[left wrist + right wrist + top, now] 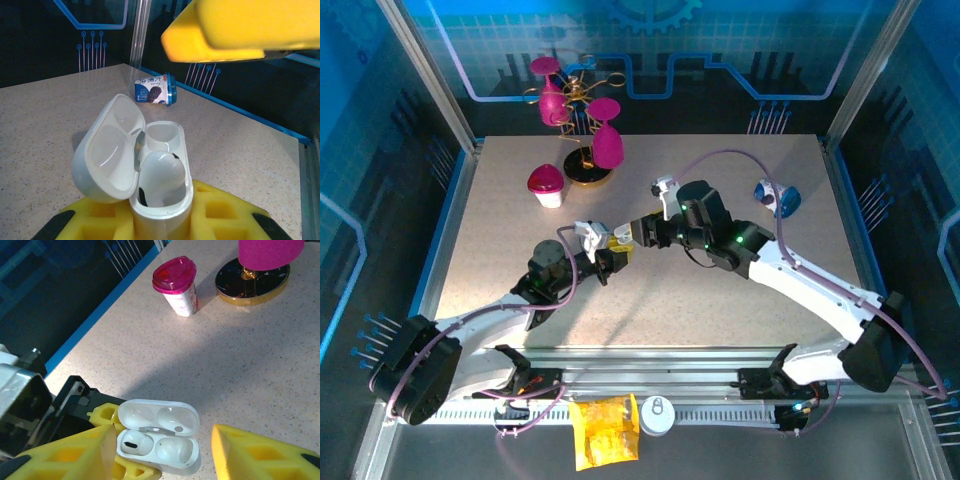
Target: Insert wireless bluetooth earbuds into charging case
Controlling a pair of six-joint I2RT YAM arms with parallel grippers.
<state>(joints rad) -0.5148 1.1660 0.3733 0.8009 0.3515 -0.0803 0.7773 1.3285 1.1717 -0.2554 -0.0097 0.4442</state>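
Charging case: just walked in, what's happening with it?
The left gripper holds the open charging case, lid flipped back. One earbud sits in one well; the other well is empty. The right gripper hovers open just above the case, with nothing visible between its fingers. One bud is in, and one slot is left to fill.

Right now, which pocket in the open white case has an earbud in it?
The pocket nearer the left gripper holding the case: a white earbud sits there, while the farther pocket is empty.
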